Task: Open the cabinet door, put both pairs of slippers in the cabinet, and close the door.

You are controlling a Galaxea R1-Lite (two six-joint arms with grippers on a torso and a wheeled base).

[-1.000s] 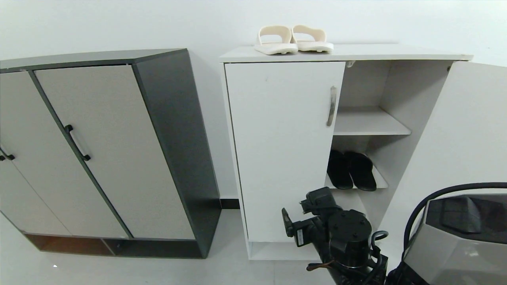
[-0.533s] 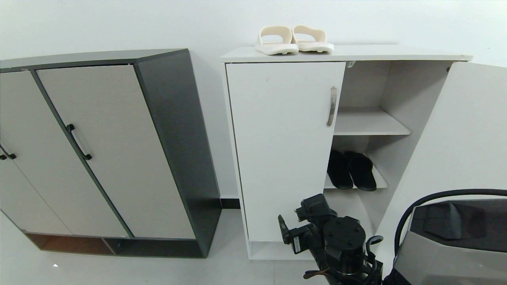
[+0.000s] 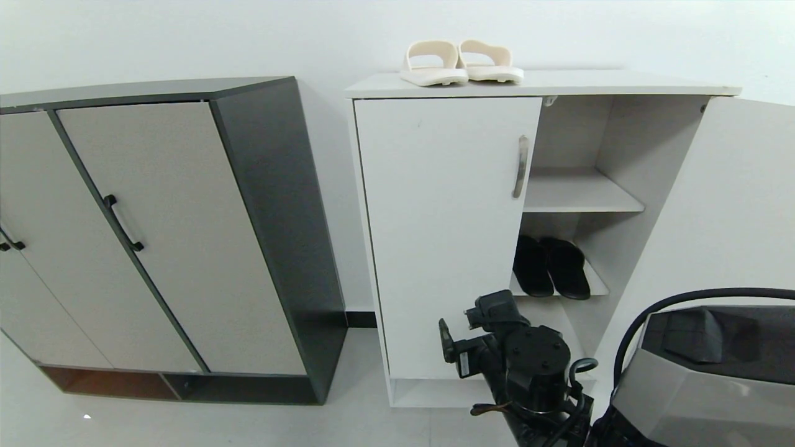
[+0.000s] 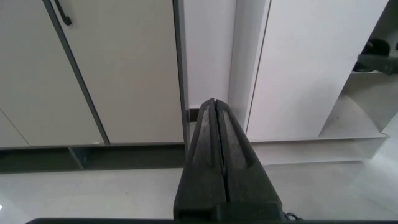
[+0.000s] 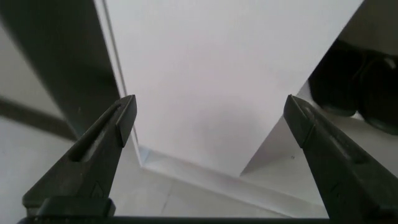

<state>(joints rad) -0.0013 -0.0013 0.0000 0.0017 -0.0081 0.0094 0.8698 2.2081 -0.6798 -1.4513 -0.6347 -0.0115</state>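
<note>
**Fetching the black slippers**

They sit at the front edge of the white cabinet top; black slippers lie on its lower shelf. The right gripper, fingers spread, should likely rise and pinch both straps together. The left gripper has fingers pressed closed. The closed door hides that half's inside.

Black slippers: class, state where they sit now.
In the head view, the black slippers lie side by side on the lower shelf of the white cabinet, in its open right half.
</note>
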